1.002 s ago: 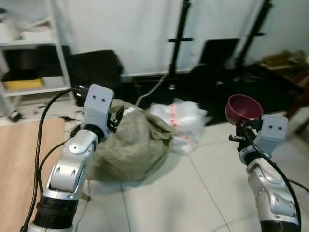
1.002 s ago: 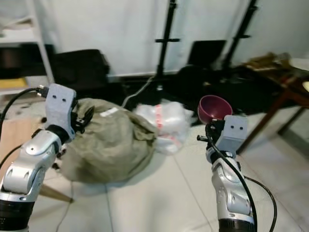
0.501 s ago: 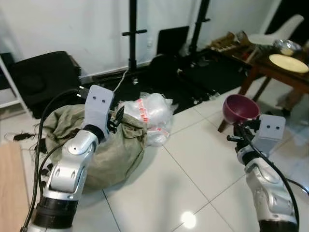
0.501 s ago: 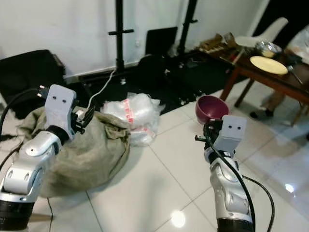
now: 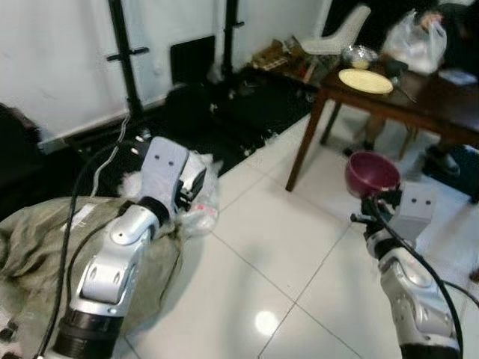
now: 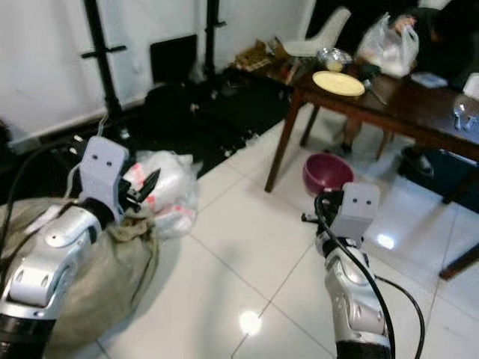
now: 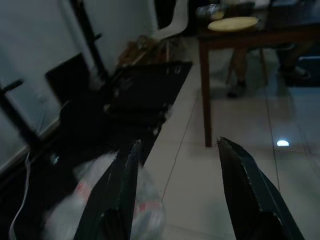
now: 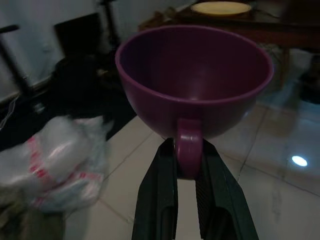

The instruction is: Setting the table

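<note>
A purple cup (image 8: 195, 80) is held upright by its handle in my right gripper (image 8: 188, 150), which is shut on it; in the head views the purple cup (image 5: 372, 173) rides at the right above the white tile floor. My left gripper (image 7: 176, 165) is raised at the left with its fingers open and nothing between them. A dark wooden table (image 6: 419, 101) stands ahead at the upper right, carrying a yellow plate (image 6: 338, 82), a small bowl (image 6: 333, 57) and a white plastic bag (image 6: 387, 45).
A white chair (image 6: 307, 41) stands behind the table. An olive sack (image 6: 90, 288) and a clear plastic bag (image 6: 168, 187) lie on the floor at the left. Black stands and dark cases line the white wall. Open tile floor (image 5: 277, 247) stretches toward the table.
The camera has swung to the right, so the table now sits nearer and larger and the sack has slid to the left edge. Both grippers have swung along with the camera; the cup stays held.
</note>
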### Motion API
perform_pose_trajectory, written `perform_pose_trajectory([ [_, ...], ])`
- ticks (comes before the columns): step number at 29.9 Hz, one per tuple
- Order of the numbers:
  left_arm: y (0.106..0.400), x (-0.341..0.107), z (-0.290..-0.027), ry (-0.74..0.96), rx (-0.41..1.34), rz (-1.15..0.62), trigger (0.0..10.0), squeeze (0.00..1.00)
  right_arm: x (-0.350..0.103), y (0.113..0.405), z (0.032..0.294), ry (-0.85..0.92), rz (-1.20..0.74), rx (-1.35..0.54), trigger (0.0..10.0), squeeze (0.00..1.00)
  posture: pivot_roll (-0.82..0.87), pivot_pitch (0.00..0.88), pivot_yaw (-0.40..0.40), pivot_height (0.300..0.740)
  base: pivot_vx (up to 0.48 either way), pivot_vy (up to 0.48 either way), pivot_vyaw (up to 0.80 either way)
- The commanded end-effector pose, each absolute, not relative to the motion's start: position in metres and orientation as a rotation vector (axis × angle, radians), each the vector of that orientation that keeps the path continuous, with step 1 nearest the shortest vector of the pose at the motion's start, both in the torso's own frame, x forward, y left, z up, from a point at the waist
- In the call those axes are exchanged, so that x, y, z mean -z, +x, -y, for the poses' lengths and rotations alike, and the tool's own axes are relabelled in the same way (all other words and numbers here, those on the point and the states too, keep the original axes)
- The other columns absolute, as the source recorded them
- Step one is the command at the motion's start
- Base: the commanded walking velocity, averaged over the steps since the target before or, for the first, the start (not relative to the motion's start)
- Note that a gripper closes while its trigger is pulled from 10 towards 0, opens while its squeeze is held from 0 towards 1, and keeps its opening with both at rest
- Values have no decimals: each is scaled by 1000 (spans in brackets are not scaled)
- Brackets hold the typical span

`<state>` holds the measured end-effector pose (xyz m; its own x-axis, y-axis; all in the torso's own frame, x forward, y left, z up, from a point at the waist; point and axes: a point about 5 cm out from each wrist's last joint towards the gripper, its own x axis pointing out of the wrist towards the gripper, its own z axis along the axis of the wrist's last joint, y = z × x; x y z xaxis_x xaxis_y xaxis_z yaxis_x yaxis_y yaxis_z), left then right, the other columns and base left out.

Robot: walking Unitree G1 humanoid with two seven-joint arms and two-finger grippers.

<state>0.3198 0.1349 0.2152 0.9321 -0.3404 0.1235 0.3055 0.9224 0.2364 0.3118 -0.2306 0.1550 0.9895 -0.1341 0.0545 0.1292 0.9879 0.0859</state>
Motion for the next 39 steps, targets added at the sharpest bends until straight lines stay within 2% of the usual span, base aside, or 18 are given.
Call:
perform_pose_trajectory([
  [1,316,-221,-123,216,399,206,10000,0,-156,310,236,83,68,157,10000,0,-38,0,42,740,480,0,-800],
  [39,317,-223,-117,209,437,232,10000,0,-156,310,236,80,68,161,10000,0,-47,0,45,740,480,0,-799],
])
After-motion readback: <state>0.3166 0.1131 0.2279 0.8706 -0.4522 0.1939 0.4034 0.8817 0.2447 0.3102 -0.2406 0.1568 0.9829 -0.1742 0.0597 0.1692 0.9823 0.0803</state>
